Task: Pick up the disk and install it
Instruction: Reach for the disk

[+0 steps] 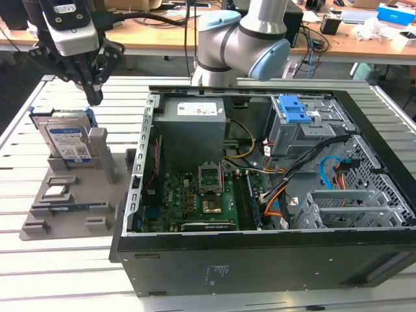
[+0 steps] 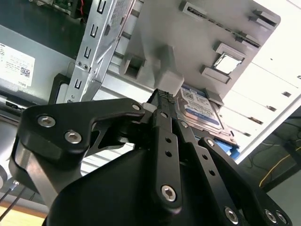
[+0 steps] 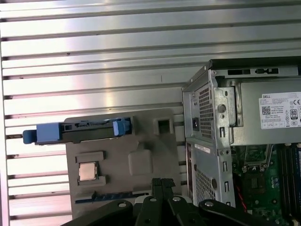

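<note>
My pincer: my pincer (image 1: 95, 99) hangs in the air with its two fingers pressed together and nothing between them; in both wrist views the tips (image 2: 164, 96) meet in one dark point.
Just under me: a gray upright post (image 1: 97, 140) of the parts holder stands below my fingertips, and I am not touching it.
The disk: the disk (image 1: 65, 140) stands on edge, leaning a little, in a slot of the holder, with its label facing the exterior camera and blue rails on its sides.
Disk against pincer: it is lower than my tips and toward the exterior view's left of them, near but apart; in the first wrist view I see its blue-railed top edge (image 3: 77, 133) off to one side of my fingers.
Parts holder: the gray holder (image 1: 29, 229) lies flat on the slatted metal table (image 1: 39, 279).
Other parts on it: a small square chip (image 1: 57, 192) and a thin dark memory stick (image 1: 68, 208) sit in their own recesses, nearer the exterior camera than the disk.
Computer case: the open case (image 1: 260, 260) lies on its side just beside the holder, on the exterior view's right.
</note>
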Robot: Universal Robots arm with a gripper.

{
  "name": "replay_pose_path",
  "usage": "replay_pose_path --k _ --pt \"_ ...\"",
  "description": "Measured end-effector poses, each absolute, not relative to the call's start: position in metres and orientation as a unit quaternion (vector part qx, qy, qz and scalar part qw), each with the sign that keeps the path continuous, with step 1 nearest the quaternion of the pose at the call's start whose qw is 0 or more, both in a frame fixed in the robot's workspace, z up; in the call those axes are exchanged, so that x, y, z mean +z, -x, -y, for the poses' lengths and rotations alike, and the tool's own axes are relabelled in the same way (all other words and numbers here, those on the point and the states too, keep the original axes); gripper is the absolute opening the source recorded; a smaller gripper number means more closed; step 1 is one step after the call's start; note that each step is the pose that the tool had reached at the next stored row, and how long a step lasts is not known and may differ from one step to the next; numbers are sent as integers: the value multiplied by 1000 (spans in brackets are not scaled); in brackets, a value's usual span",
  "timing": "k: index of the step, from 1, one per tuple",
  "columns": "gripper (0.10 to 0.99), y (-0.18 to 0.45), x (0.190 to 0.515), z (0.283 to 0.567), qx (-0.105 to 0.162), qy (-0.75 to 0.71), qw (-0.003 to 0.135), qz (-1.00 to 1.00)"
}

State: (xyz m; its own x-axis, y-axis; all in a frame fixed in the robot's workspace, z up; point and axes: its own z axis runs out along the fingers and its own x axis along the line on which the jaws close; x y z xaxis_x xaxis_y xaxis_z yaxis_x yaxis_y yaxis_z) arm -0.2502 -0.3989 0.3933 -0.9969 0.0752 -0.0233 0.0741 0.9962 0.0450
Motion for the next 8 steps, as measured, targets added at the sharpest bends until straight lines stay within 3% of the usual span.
replay_pose_path --k 8 --pt "106 265 393 399 22 -37 13 -999"
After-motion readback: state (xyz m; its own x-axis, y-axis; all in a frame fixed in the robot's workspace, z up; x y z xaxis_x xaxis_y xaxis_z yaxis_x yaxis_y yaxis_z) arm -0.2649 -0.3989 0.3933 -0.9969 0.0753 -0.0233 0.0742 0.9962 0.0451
